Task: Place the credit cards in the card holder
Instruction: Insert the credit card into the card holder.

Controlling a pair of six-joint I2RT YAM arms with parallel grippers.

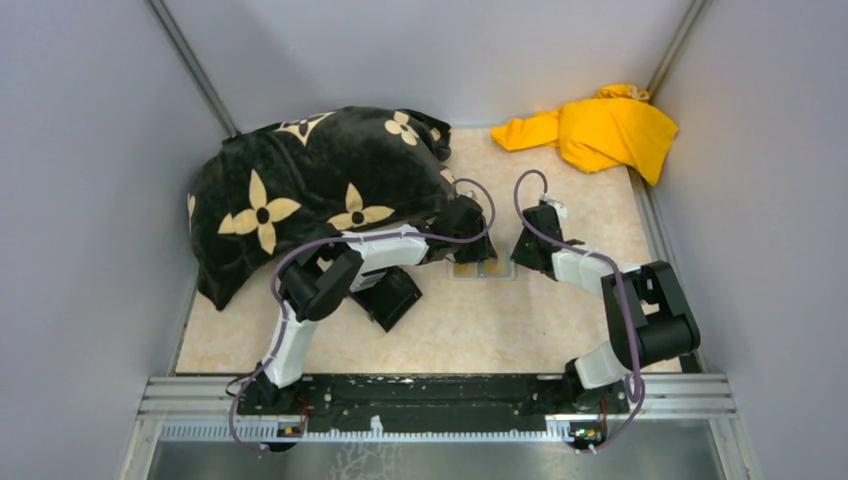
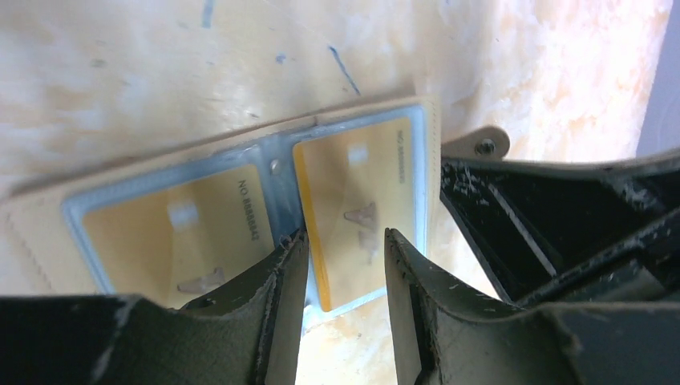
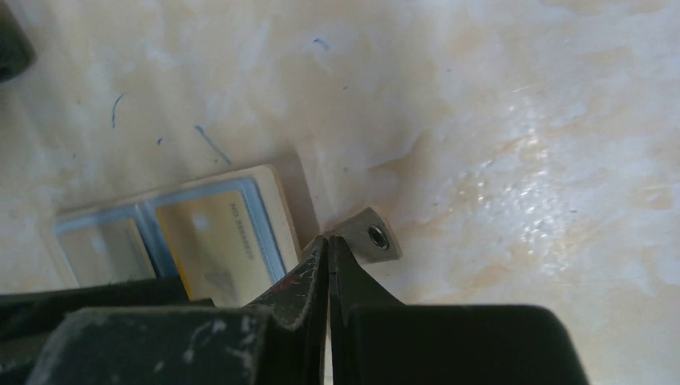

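**Left tool (image 1: 466, 245) agape, right tool (image 1: 527, 258) shut, both at the holder (image 1: 484, 269)**

From above, we see the holder lying open on the worktop (image 1: 520, 330), between the two tools. A black box (image 1: 392, 297) sits near it on the left, partly under the left arm. A flowered black cushion (image 1: 320, 180) and a yellow cloth (image 1: 600, 130) lie farther back.

Through the left wrist camera, we see two gold cards (image 2: 172, 233) in the holder's clear pockets. The left tool's fingers (image 2: 281, 273) stand partly apart above the card nearer the tab (image 2: 481, 145), gripping nothing.

Through the right wrist camera, we find the right tool closed tight, its tips against the tab. Whether it pins the tab we cannot tell.
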